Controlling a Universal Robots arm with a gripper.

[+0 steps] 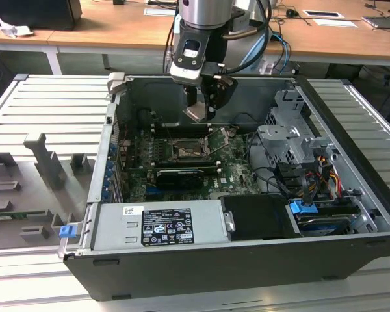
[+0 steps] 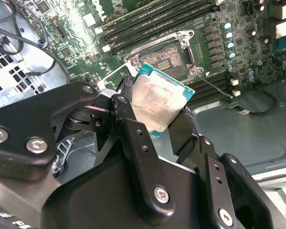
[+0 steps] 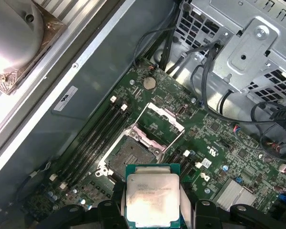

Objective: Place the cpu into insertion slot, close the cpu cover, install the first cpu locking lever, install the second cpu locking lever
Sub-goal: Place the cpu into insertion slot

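Observation:
The cpu (image 3: 152,196), a square chip with a silvery top and green edge, is pinched by its sides between the two black fingers of my gripper (image 3: 152,204), which is shut on it. In the second wrist view the cpu (image 2: 157,102) hangs tilted above the open insertion slot (image 2: 169,59). The slot (image 3: 131,155) lies bare on the motherboard, and the cpu cover (image 3: 164,125) is swung open beside it. In the exterior view my gripper (image 1: 201,107) hovers inside the case a short way above the slot (image 1: 185,151), apart from it.
The open computer case (image 1: 351,130) surrounds the board. Memory slots (image 3: 102,131) run along one side of the socket, and a metal drive cage (image 1: 289,140) with cables (image 1: 312,175) sits at the exterior view's right. A power supply (image 1: 162,224) is at the front. Grey fixtures (image 1: 45,162) stand outside on the exterior view's left.

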